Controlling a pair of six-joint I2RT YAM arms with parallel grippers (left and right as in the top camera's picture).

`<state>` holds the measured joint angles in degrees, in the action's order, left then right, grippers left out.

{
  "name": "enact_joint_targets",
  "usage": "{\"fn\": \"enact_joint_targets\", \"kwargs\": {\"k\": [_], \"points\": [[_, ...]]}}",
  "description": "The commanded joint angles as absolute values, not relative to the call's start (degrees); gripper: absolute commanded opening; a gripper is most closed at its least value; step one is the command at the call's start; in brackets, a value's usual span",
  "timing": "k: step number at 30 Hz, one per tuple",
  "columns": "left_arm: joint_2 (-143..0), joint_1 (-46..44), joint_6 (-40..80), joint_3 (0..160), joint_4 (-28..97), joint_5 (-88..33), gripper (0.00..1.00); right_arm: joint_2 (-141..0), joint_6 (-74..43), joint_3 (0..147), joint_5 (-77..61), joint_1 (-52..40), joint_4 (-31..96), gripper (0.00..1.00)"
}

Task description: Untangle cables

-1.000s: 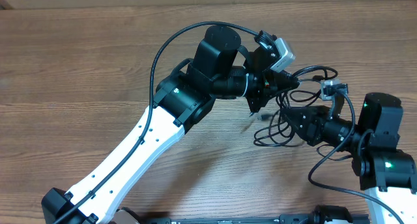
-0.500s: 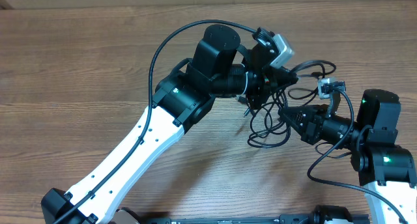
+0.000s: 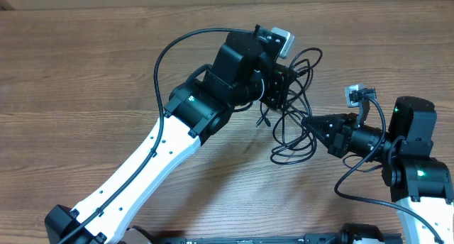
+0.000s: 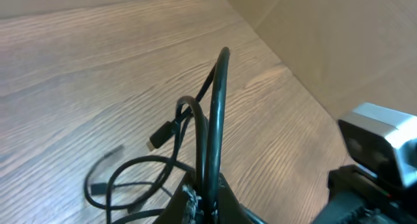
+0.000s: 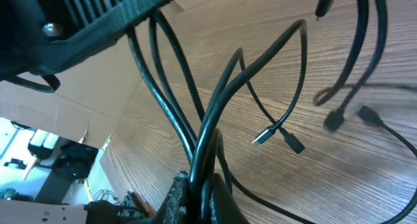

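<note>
A tangle of thin black cables (image 3: pixel 294 130) hangs between my two grippers over the wooden table. My left gripper (image 3: pixel 282 95) is shut on a loop of cable (image 4: pixel 215 113) and holds it up; loose plug ends (image 4: pixel 159 136) dangle below. My right gripper (image 3: pixel 312 125) is shut on several cable strands (image 5: pixel 212 133) at the right side of the tangle. In the right wrist view, small plug ends (image 5: pixel 280 136) hang free above the table.
The brown wooden table (image 3: pixel 92 74) fills the view. A cardboard wall (image 4: pixel 339 48) stands behind the table's far edge. The left arm's thick black wire (image 3: pixel 170 67) arches over its white link.
My left gripper has moved down and to the left with its cable, pulling the loop away from the right gripper. The right gripper has stayed almost still.
</note>
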<state>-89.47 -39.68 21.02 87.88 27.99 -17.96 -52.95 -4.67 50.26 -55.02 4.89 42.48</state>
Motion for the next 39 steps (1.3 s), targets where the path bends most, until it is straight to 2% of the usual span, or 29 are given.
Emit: {"fn": "enact_joint_targets", "kwargs": {"k": [1,11,18,23,27,35,39], "points": [[-88.0,-39.8,22.8,89.2,29.5,-14.1,0.04,-52.8,-4.4,51.8,-56.7,5.3,41.8,0.04],[-88.0,-39.7,29.4,89.2,40.8,-0.2,0.04,-52.8,-4.5,51.8,-56.7,5.3,41.1,0.04],[-88.0,-39.8,30.5,89.2,42.4,0.3,0.04,-52.8,-6.1,51.8,-56.7,5.3,39.6,0.04],[-88.0,-39.8,31.1,89.2,42.2,-5.3,0.04,-52.8,-12.7,51.8,-56.7,5.3,36.6,0.04],[-88.0,-39.9,29.4,89.2,41.4,-11.3,0.04,-52.8,-13.7,51.8,-56.5,5.3,36.0,0.04],[-88.0,-39.9,13.2,89.2,37.7,-30.2,0.04,-52.8,-15.2,51.8,-56.5,5.3,33.2,0.04],[-88.0,-40.7,9.2,89.2,37.6,-33.0,0.04,-52.8,-15.2,51.8,-56.5,5.3,33.2,0.04]]}}
